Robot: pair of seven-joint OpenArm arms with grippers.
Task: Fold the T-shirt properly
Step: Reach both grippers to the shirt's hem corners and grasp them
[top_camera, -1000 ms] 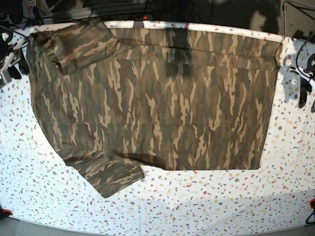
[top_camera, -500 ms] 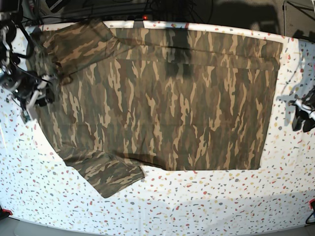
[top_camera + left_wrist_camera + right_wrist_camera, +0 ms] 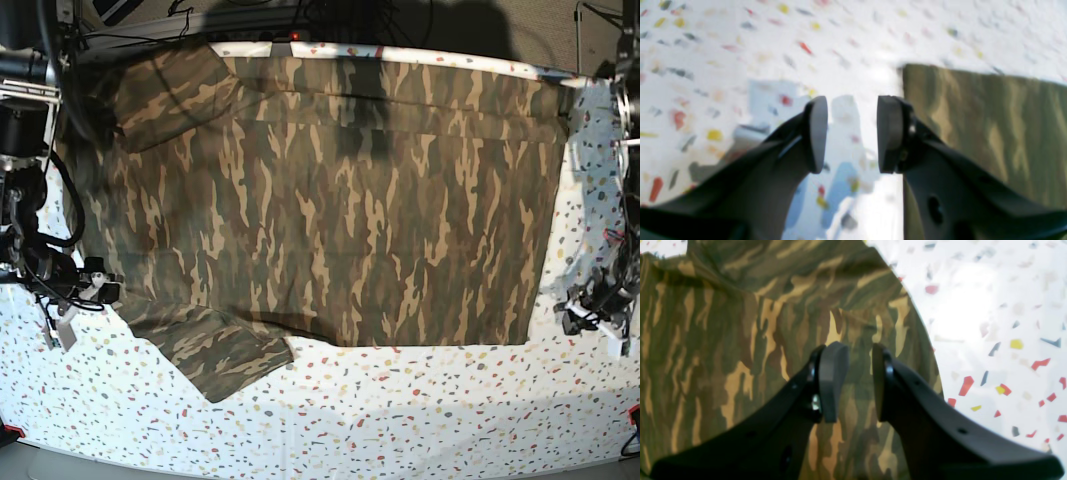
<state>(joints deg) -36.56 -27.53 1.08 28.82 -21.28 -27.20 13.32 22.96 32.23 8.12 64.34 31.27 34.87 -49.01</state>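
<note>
The camouflage T-shirt (image 3: 350, 200) lies spread flat on the speckled table, one sleeve (image 3: 215, 350) sticking out at the near left. My right gripper (image 3: 98, 292) hovers low at the shirt's left edge, just above that sleeve. In the right wrist view it (image 3: 858, 383) is open by a narrow gap over the cloth (image 3: 723, 340), with nothing between the pads. My left gripper (image 3: 572, 316) sits by the shirt's near right corner. In the left wrist view it (image 3: 851, 133) is open over bare table, the shirt's edge (image 3: 973, 133) just to its right.
The white speckled table (image 3: 400, 410) runs on beyond the shirt toward the near edge. The other sleeve (image 3: 170, 90) lies folded over the shirt at the far left. Cables and dark equipment (image 3: 330, 15) line the back edge.
Both arms have swung from the table's sides toward the near edge. The right gripper now sits by the near left sleeve, the left gripper by the near right corner. The shirt has not moved.
</note>
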